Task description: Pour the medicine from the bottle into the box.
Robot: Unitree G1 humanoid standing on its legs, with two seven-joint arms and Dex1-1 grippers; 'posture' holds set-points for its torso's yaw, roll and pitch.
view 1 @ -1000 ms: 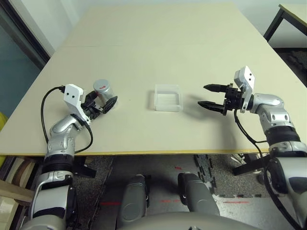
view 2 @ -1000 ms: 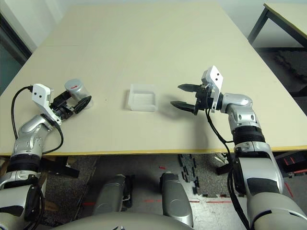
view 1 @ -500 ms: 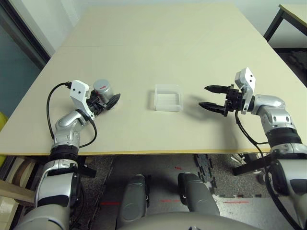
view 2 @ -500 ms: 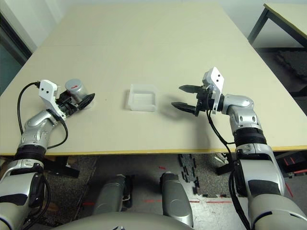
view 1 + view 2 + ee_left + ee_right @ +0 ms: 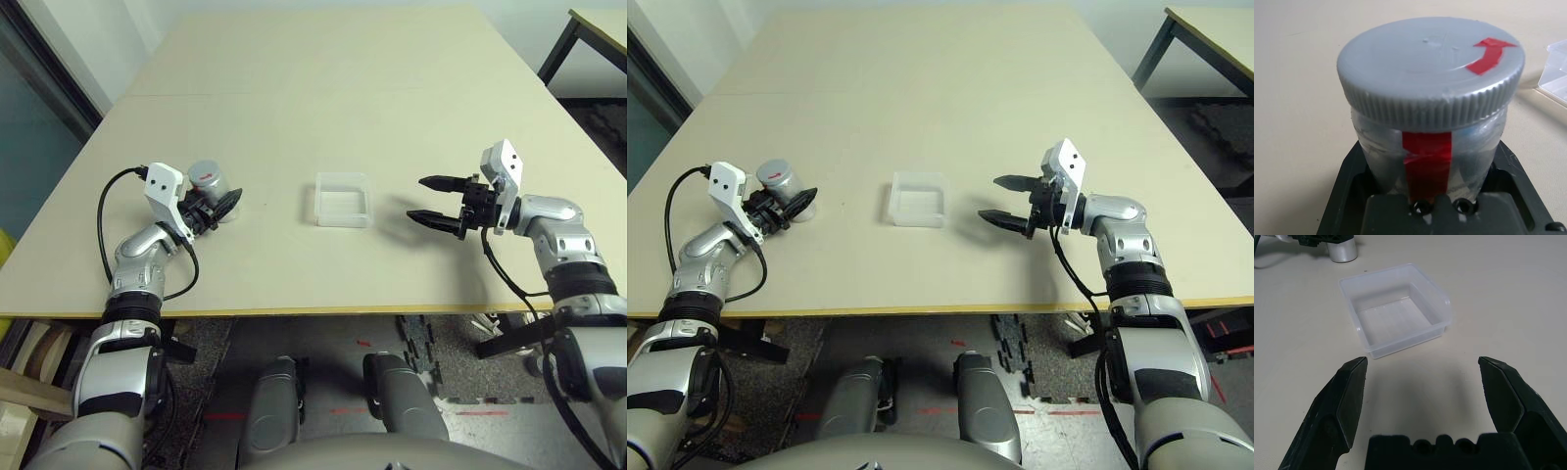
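Observation:
The silver-grey bottle (image 5: pixel 208 177) stands upright on the left of the table, its ribbed grey cap with a red arrow on top (image 5: pixel 1430 54). My left gripper (image 5: pixel 221 205) is shut on the bottle's body, one black finger (image 5: pixel 1344 183) on each side. The medicine is hidden inside the bottle. The clear box (image 5: pixel 343 199) sits mid-table, with nothing visible in it (image 5: pixel 1393 308). My right gripper (image 5: pixel 425 199) hovers just right of the box, open, with nothing between its fingers (image 5: pixel 1349 396).
The tan table (image 5: pixel 323 88) stretches far back behind the box. Its front edge (image 5: pixel 313 311) runs close below both grippers. A second table (image 5: pixel 600 24) stands off to the far right. A black cable (image 5: pixel 106 211) loops beside my left wrist.
My left gripper has pushed forward around the bottle and closed on it. The right arm and the box have stayed put.

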